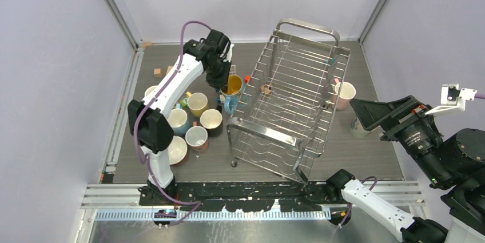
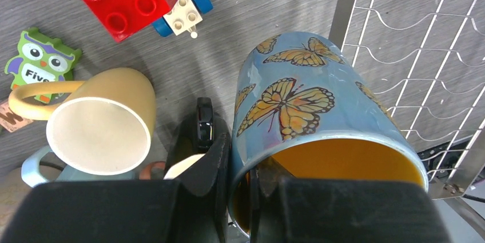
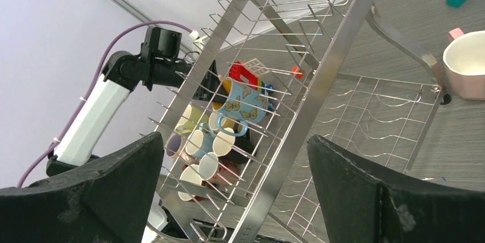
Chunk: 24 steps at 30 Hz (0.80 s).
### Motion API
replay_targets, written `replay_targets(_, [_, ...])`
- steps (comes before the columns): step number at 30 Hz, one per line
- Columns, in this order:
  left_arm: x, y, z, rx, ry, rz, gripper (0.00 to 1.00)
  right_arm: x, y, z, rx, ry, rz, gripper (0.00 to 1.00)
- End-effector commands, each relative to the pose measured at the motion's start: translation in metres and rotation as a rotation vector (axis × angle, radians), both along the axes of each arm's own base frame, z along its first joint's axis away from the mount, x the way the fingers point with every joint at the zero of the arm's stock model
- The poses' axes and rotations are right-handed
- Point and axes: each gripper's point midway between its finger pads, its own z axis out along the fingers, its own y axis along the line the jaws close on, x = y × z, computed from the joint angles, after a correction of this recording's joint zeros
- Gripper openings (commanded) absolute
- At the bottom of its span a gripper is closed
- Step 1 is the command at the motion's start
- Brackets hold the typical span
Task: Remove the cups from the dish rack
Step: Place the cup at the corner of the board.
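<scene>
1 dish rack [image 1: 263, 133] mid-table, 7 cups [image 1: 197, 104] left of it, 1 pink cup [image 1: 345, 94] right, L gripper [image 2: 243, 168] clamped on butterfly mug [image 2: 297, 100] rim, R gripper [image 3: 234, 191] jaws wide apart, grey wood-grain table [image 1: 360, 157], lilac walls [image 1: 51, 54]

Grey table [image 1: 357, 154]: dish rack [image 1: 269, 130], cups [image 1: 197, 103], toy blocks [image 1: 157, 72].

The left gripper [image 1: 225, 85] pinches the rim of a blue mug [image 1: 235, 91] just beside the dish rack [image 1: 264, 131]; other cups [image 1: 197, 104] cluster on the bench [image 1: 354, 152].

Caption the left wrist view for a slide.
Left end effector pinches the rim of a light-blue butterfly-print ceramic mug beside the silver wire dish rack.
</scene>
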Motion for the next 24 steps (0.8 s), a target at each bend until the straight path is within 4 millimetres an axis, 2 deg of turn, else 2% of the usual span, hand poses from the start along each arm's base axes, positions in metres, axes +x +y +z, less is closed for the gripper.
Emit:
replay_targets(1, [0.017, -0.011, 0.016, -0.032, -0.08, -0.026, 0.0, 0.0, -0.003, 0.001, 0.006, -0.014, -0.012, 1.0])
replay_targets(10, [0.024, -0.015, -0.02, 0.021, -0.032, -0.045, 0.0, 0.001, -0.003, -0.009, 0.001, 0.003, -0.018, 1.0])
replay_targets(24, [0.02, -0.017, -0.056, 0.082, -0.006, -0.042, 0.0, -0.002, -0.005, -0.015, 0.004, 0.007, -0.018, 1.0])
